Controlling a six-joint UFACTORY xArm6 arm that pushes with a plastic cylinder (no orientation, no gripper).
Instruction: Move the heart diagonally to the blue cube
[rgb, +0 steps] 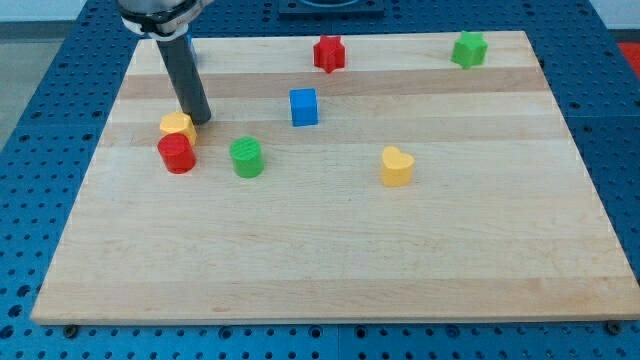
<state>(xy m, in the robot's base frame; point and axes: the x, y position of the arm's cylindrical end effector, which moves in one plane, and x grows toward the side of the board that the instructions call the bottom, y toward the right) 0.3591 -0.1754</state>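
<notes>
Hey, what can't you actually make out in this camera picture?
- Yellow block, camera view: its shape is unclear, partly hidden by the red block and my tip.
- Whether my tip touches the yellow block: too close to tell.
- Arm above the rod: cut off by the view's top.

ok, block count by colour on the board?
Red: 2, red star and red cylinder
Green: 2, green block and green cylinder
Yellow: 2, yellow heart and yellow block beside my tip
Blue: 2, blue cube and blue block partly hidden behind the rod
Total: 8
</notes>
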